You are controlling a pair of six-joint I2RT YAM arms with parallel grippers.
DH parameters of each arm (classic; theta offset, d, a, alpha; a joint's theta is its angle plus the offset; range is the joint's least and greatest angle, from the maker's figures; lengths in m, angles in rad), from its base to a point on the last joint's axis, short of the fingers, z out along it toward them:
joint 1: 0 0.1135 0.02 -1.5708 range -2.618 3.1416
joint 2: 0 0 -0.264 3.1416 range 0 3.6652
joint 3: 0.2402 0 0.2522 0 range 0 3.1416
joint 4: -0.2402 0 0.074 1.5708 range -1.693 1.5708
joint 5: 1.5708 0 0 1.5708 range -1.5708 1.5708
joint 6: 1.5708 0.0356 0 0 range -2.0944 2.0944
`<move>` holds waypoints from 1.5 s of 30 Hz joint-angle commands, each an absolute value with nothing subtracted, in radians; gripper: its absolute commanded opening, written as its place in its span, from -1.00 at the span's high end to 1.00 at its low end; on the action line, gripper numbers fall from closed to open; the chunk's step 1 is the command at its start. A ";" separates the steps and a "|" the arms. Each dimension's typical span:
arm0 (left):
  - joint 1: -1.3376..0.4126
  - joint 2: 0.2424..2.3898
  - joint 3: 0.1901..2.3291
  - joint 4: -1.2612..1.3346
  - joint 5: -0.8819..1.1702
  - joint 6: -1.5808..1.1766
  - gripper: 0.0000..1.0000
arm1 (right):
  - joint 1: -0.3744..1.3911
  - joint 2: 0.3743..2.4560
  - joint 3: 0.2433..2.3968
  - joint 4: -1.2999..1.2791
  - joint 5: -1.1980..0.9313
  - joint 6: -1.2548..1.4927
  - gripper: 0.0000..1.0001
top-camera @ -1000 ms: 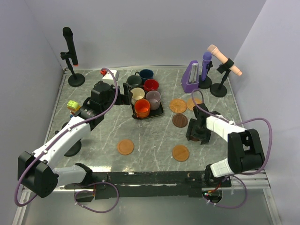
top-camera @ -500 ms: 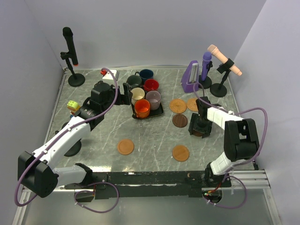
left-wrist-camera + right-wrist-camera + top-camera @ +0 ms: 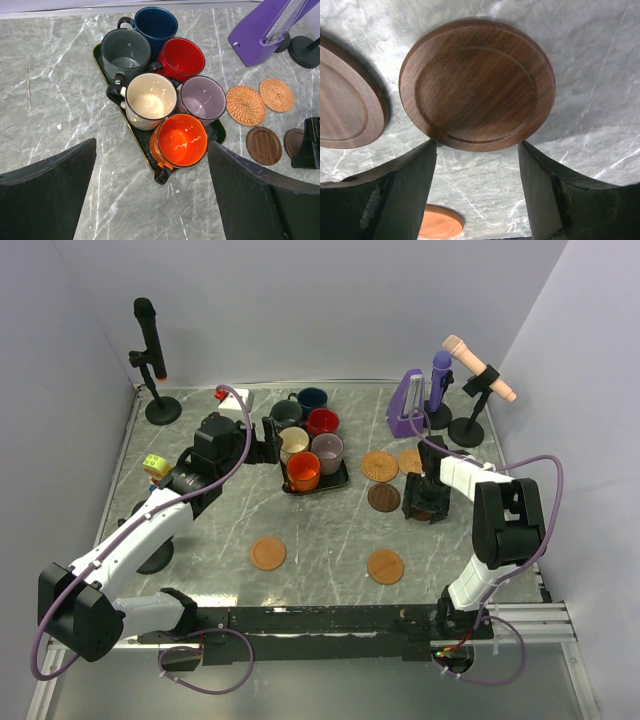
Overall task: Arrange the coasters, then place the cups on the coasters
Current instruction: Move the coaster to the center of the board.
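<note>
The right gripper's (image 3: pixel 476 148) fingers (image 3: pixel 405 190) stand apart, grasping nothing, their tips just at the near edge of a dark brown coaster (image 3: pixel 477 82) lying flat on the marble table (image 3: pixel 50 100); a second dark brown coaster (image 3: pixel 345 100) lies just beside it. Two woven tan coasters (image 3: pixel 245 105) sit side by side nearby, and two plain orange coasters (image 3: pixel 268 553) lie well apart toward the arms' bases. The left gripper (image 3: pixel 151 150) hovers released, fingers wide, above the black tray (image 3: pixel 218 134), which holds all six cups packed together: orange mug (image 3: pixel 181 140), cream (image 3: pixel 148 100), mauve (image 3: pixel 202 97), red (image 3: pixel 181 57), grey-green (image 3: pixel 125 50) and navy (image 3: pixel 156 22).
</note>
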State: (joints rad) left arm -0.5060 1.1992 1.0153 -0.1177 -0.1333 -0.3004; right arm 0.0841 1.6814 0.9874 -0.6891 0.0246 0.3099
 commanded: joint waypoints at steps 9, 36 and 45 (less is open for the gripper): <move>-0.511 1.195 1.026 -0.094 -0.143 -0.293 -0.93 | 0.066 1.467 0.917 -0.621 -0.018 0.284 -0.88; -0.512 1.181 1.026 -0.095 -0.127 -0.301 -0.93 | -0.043 1.476 0.808 -0.609 0.137 0.362 0.04; -0.512 1.181 1.028 -0.095 -0.126 -0.301 -0.93 | -0.043 1.557 0.887 -0.607 0.107 0.353 0.07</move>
State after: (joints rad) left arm -0.5060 1.1995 1.0153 -0.1177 -0.1322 -0.3008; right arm -0.0383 1.5166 0.8242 -0.6205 0.1085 0.3508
